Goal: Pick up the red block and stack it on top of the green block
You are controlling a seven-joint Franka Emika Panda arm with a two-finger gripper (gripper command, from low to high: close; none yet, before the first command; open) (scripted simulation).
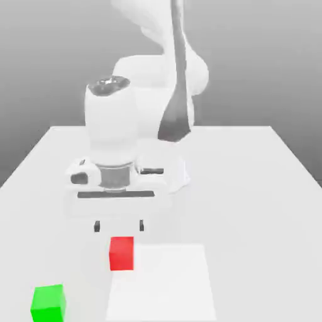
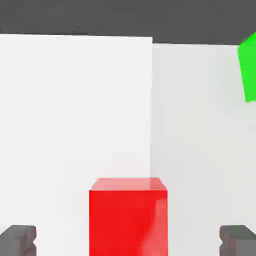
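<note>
A small red block [image 1: 121, 253] rests on the white table, partly on a brighter white patch. My gripper [image 1: 119, 226] hangs just above and slightly behind it, open, with its two dark fingertips [image 1: 97, 226] spread wider than the cube. In the hand view the red block [image 2: 128, 216] lies between the two grey fingertips [image 2: 18, 240], apart from both. The green block [image 1: 48, 303] sits on the table near the front edge, toward the exterior view's left of the red one, and also shows in the hand view as the green block [image 2: 248, 67].
The white table [image 1: 251, 188] spreads wide around the blocks. A brighter white square patch [image 1: 165, 283] lies flat on it beside the red cube. The arm's bulky white base and links [image 1: 144, 107] stand behind the gripper.
</note>
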